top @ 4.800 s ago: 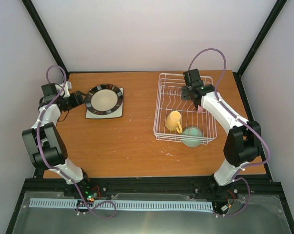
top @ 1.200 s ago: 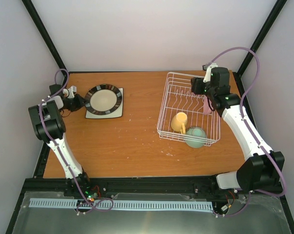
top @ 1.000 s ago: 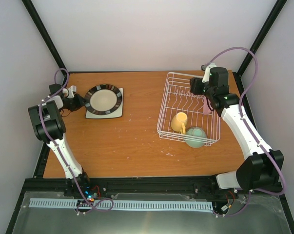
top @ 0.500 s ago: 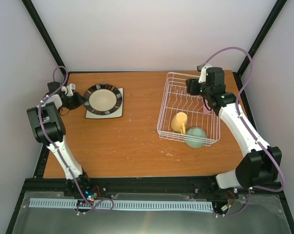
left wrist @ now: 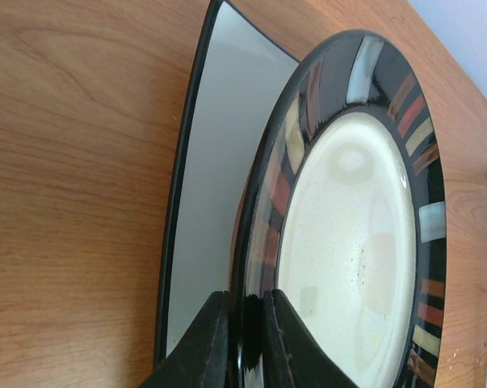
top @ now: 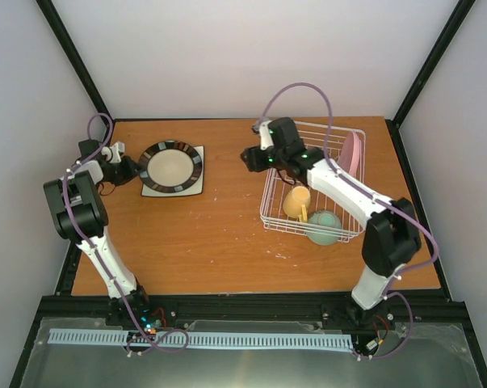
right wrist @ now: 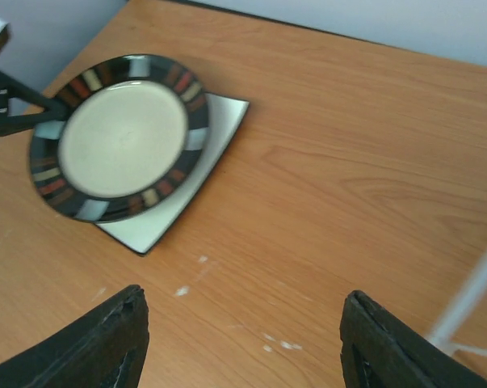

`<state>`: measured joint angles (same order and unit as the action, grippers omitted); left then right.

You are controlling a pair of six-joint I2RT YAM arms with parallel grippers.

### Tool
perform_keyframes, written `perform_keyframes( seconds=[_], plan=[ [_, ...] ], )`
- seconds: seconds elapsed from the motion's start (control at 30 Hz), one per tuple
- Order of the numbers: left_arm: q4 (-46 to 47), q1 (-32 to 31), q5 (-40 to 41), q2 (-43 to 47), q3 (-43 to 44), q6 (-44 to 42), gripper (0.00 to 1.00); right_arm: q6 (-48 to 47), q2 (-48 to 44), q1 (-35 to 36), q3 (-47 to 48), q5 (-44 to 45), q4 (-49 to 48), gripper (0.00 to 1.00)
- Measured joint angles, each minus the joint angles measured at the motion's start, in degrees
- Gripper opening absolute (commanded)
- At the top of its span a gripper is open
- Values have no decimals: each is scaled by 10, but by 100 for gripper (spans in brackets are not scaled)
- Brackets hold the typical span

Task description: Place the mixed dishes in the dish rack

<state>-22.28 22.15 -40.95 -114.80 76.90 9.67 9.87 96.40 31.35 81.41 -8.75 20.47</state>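
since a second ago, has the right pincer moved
Yes. The right pincer has swung left, from over the dish rack's far part to just past its left rim, and is open.

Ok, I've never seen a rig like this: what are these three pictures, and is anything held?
Two robot arms are bolted at the near edge of a wooden table. One picture looks down from above; the other two come from a camera on each wrist. The left gripper is shut on the rim of a black-rimmed round plate lying over a white square plate. The right gripper is open and empty. The white wire dish rack holds a pale yellow mug, a mint-green bowl and a pink plate on edge.
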Motion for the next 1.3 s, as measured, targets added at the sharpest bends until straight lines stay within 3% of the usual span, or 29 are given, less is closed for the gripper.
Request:
perform_keyframes(
  seconds=[0.43,0.8,1.3],
  plan=[
    [8,0,-8,0,-7,3,0,5,222,106,207,-41,48,63],
    [23,2,-22,2,-26,3,1,59,388,114,383,-40,151,63],
    [26,3,-33,20,-45,4,1,135,489,115,534,-62,188,59]
  ],
)
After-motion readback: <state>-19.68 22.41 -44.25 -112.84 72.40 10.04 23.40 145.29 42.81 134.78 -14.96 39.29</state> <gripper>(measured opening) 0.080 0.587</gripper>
